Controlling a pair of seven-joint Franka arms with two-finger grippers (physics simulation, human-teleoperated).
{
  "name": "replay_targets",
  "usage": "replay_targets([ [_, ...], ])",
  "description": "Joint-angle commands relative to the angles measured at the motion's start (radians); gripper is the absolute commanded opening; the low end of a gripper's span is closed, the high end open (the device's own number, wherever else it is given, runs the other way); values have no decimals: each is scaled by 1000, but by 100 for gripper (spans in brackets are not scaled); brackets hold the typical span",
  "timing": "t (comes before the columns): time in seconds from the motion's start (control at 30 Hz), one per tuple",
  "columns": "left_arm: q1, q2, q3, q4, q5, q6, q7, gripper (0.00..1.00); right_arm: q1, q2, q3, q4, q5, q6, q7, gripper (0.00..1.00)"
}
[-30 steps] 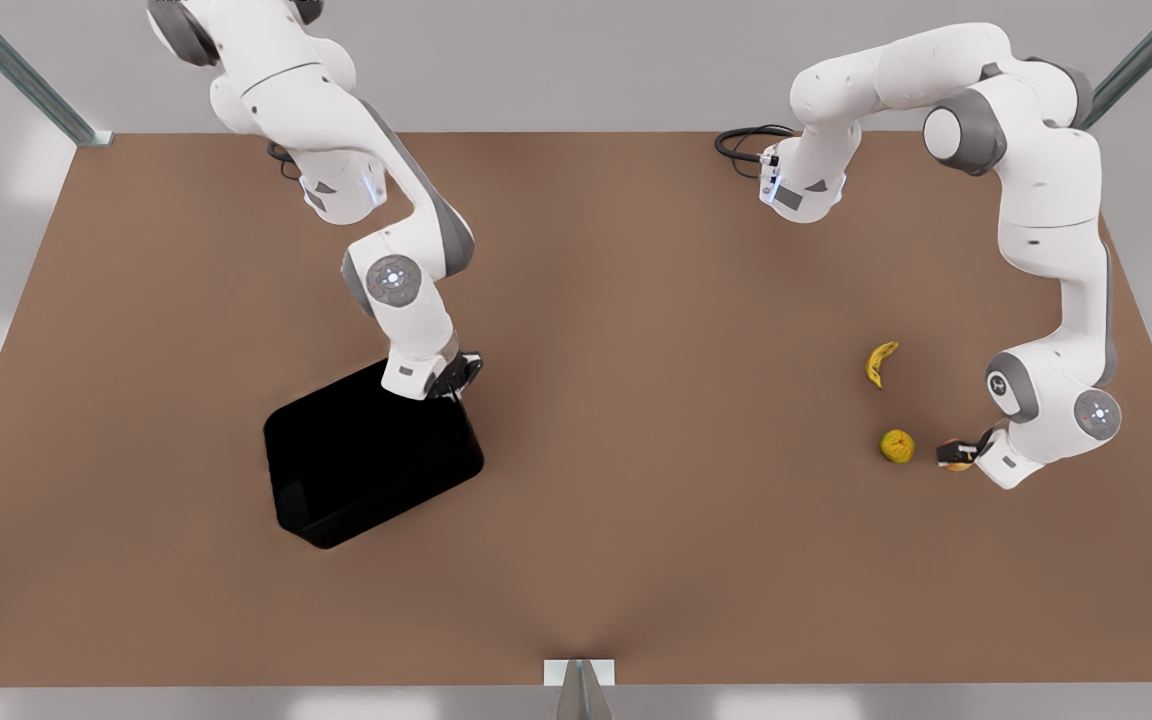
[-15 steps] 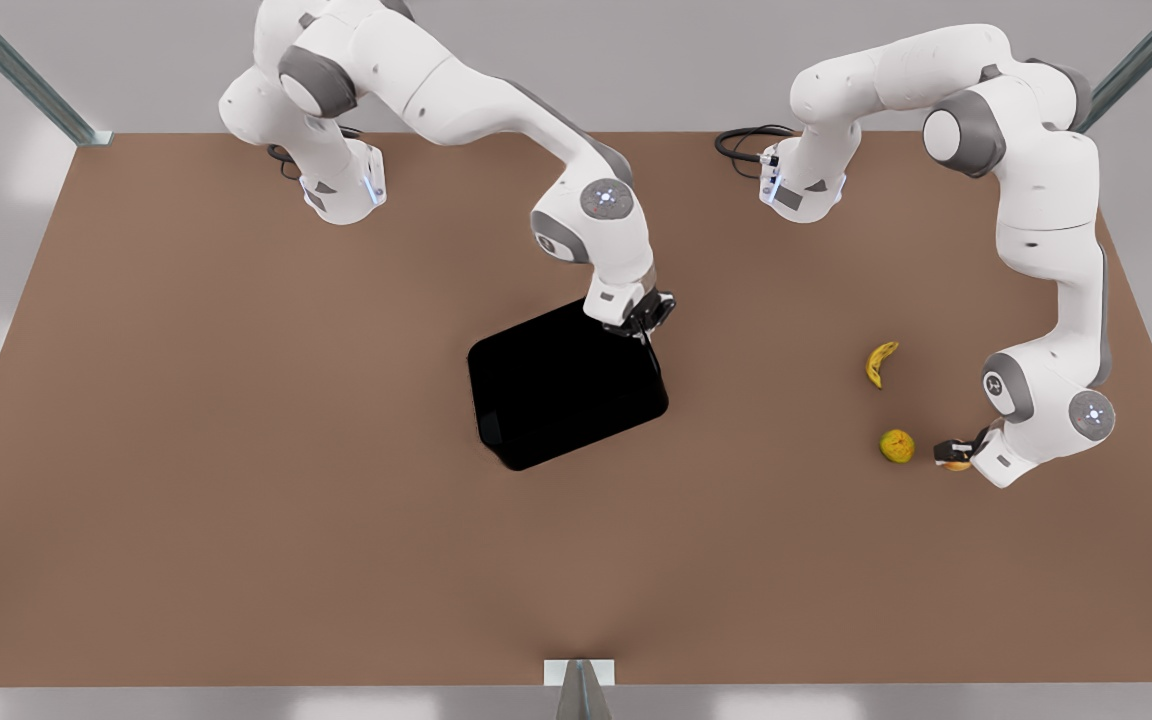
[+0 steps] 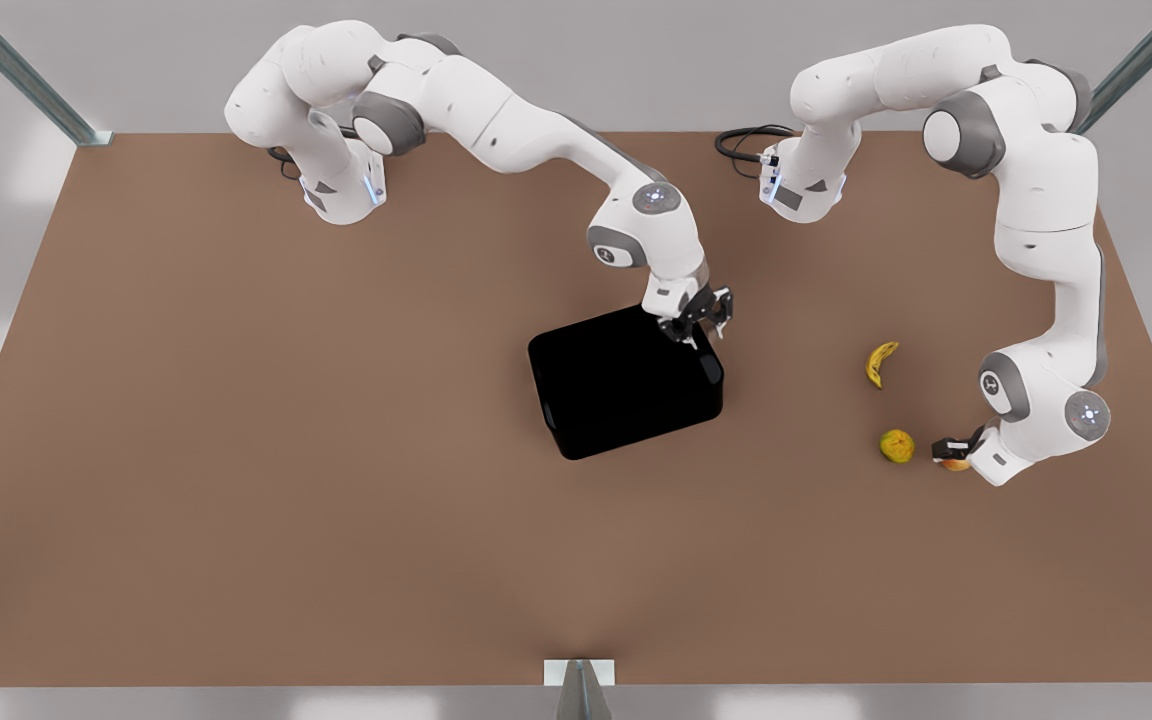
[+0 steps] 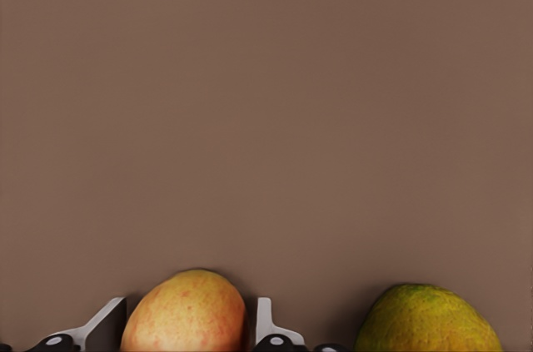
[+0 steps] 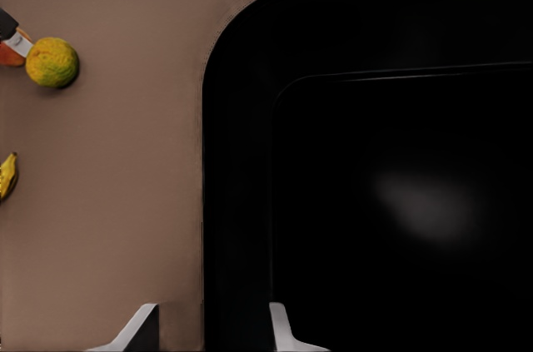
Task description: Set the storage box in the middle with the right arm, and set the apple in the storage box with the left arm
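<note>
the storage box [image 3: 626, 382] is a big black bin with round corners. it sits flat near the middle of the brown table [image 3: 236, 450], a bit toward the front view's right. it is turned a little, so its sides do not line up with the table's edges.

the right gripper [image 3: 700, 322] is at the box's far corner, on the front view's right side of the box. in the right wrist view its two fingers [image 5: 284, 329] stand apart, one on each side of the box's wall [image 5: 237, 202]. i cannot tell if they press on the wall.

the apple [image 3: 955, 462] is red-pink and pale yellow. it lies on the table well apart from the box, near the table's edge on the front view's right. the left gripper [image 3: 948, 452] is low over it. in the left wrist view the apple [image 4: 184, 314] sits between the two fingers [image 4: 265, 323], and the fingers are close on both sides of it.

just beside the apple is a yellow-green round fruit [image 3: 897, 446]. they do not touch. a small yellow banana [image 3: 880, 362] lies near them, farther back on the table.
</note>
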Motion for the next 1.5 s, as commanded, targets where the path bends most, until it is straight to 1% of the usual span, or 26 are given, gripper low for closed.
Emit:
replay_targets([
  [0.0,0,0,0,0,0,0,0,78,0,-2,1,0,21,8,-19,100],
  [0.03,0,0,0,0,0,0,0,78,-2,-9,1,-2,21,6,-19,100],
  [0.1,0,0,0,0,0,0,0,75,-31,-91,9,-43,24,-18,-20,100],
  [0.17,0,0,0,0,0,0,0,74,-100,-227,39,-83,25,-196,-118,100],
  [0.2,0,0,0,0,0,0,0,74,-158,-314,66,-129,27,-282,-183,100],
  [0.27,0,0,0,0,0,-2,0,73,-253,-428,75,-157,27,-468,-341,100],
  [0.33,0,0,0,0,0,-2,0,73,-361,-580,73,-282,25,-541,-497,100],
  [0.4,0,0,0,0,0,-2,0,73,-447,-681,75,-321,18,-670,-520,100],
  [0.43,0,0,0,0,0,-2,0,71,-511,-748,75,-382,18,-698,-523,100],
  [0.47,0,0,0,0,0,-2,0,71,-600,-814,96,-431,18,-719,-545,100],
  [0.5,0,0,0,0,0,-2,0,68,-704,-856,124,-431,18,-764,-652,100],
  [0.53,0,0,0,0,0,-3,-2,65,-796,-882,127,-428,16,-784,-727,100],
  [0.6,0,-2,0,0,0,-5,-2,64,-893,-905,129,-421,13,-830,-741,100],
  [0.63,0,-2,0,0,0,-5,-2,64,-902,-913,129,-410,10,-856,-740,100],
  [0.7,0,-2,0,0,0,-6,-2,66,-870,-907,130,-385,-45,-904,-724,100],
  [0.77,0,-2,0,0,0,-6,-2,69,-870,-902,136,-367,-45,-917,-720,100],
  [1.03,0,-23,0,-21,0,-14,-6,68,-878,-894,135,-366,-36,-913,-726,100],
  [1.13,2,-84,-2,-58,0,-51,-17,68,-879,-896,135,-364,-36,-914,-731,100],
  [1.2,-6,-150,-3,-92,-3,-84,-46,68,-881,-896,135,-364,-36,-916,-731,100],
  [1.3,-6,-281,-86,-152,-3,-179,-176,68,-882,-897,135,-366,-36,-916,-731,100],
  [1.37,-11,-359,-162,-199,-3,-225,-282,68,-884,-897,133,-364,-36,-916,-732,100],
  [1.4,-44,-390,-178,-212,-4,-245,-339,68,-885,-897,133,-364,-36,-916,-732,100],
  [1.47,-159,-425,-178,-212,-4,-294,-485,68,-889,-897,133,-364,-36,-917,-734,100],
])
